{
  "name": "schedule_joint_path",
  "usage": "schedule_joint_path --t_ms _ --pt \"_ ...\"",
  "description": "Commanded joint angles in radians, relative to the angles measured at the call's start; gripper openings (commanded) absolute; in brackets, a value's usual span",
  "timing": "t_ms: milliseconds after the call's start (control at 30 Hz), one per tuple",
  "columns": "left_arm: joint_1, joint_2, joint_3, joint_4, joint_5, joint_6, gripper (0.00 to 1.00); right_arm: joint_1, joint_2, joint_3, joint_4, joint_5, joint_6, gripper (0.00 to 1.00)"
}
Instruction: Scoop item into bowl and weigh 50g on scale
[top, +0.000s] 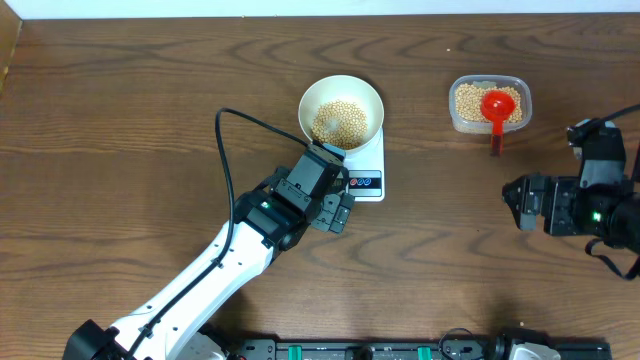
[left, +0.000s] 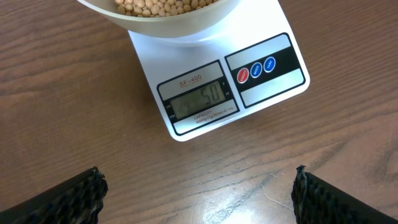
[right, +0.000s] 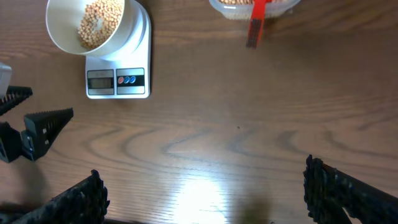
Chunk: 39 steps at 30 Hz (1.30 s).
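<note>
The bowl (top: 341, 108) sits on the far end of the scale (top: 372, 165), near the middle of the worktop (top: 150, 100), with a heap of beans (top: 340, 122) inside it. The scale's display (left: 199, 99) faces the near edge and reads 50; its red and blue buttons (left: 255, 68) lie just beside it at 3 o'clock.

The left end effector (left: 198, 190) hovers at about 7 o'clock from the scale, close to its near edge, jaws spread wide and holding nothing.

At 3 o'clock from the bowl, well apart, stands a clear tub (top: 488, 103) of more beans. A red scoop (top: 497, 108) rests in it, handle pointing to 6 o'clock over the rim.

The right end effector (right: 202, 183) is at roughly 5 o'clock from the tub, also wide open and empty, over bare wood.
</note>
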<state>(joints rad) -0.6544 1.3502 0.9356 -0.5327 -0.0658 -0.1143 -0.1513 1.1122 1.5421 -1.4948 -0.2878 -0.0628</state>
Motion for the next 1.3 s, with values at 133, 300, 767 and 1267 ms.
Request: schedule_joint_path --t_ms 133,300,767,1267 --pt "0.003 0.002 0.001 -0.001 -0.002 0.009 0.97 0.008 -0.103 -0.009 0.007 0.016 -0.077 0.99" --pt "0.003 0.002 0.001 -0.001 -0.002 0.009 0.97 0.022 -0.259 -0.179 0.196 0.032 -0.111 0.99" --pt "0.003 0.002 0.001 -0.005 -0.002 0.009 0.97 0.081 -0.85 -1.122 1.072 0.08 -0.198 0.99" --pt "0.003 0.002 0.001 -0.005 -0.002 0.009 0.97 0.113 -1.1 -1.506 1.371 0.072 -0.234 0.99"
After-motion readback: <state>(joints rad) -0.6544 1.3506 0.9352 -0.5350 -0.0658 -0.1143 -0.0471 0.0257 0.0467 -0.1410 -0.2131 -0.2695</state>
